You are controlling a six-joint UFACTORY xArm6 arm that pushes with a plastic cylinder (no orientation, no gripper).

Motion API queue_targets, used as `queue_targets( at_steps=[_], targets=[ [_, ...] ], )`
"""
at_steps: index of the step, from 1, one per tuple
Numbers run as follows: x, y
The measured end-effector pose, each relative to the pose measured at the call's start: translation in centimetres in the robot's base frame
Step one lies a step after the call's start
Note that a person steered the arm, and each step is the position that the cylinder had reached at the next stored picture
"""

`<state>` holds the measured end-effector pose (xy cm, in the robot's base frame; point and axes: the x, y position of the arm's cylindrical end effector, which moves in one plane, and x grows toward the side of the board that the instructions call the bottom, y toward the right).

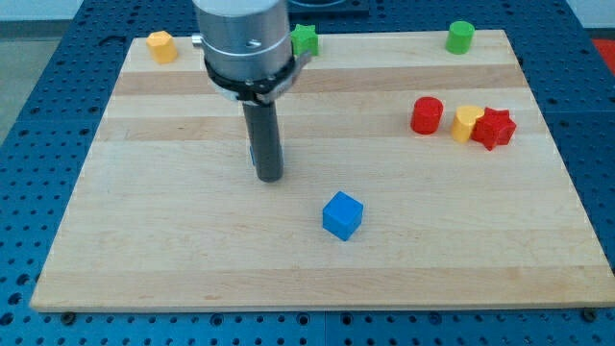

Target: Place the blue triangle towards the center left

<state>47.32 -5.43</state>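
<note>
The rod's tip (268, 179) stands near the counter (144, 250) centre; no jaws are fitted. The blue triangle (253, 152) is almost hidden behind it (only a sliver shows). Probably light, rigid, slippery: push a flat face toward the left edge.

Eight blocks are counted: two blue (342, 214) (253, 152), two green (460, 37) (306, 39), two red (426, 115) (495, 128), two yellow (160, 45) (467, 122).
</note>
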Motion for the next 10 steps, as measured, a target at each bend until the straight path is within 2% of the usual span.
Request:
queue_targets(
  at_steps=[1, 2, 3, 5, 6, 8, 9, 10],
  targets=[
    [0.9, 4.0],
    [-1.8, 6.1],
    [-4.4, 5.2],
    [-4.5, -5.2],
    [-4.5, -6.9],
    [-3.4, -3.4],
    [-1.5, -3.4],
    [-1.0, -6.4]
  ],
)
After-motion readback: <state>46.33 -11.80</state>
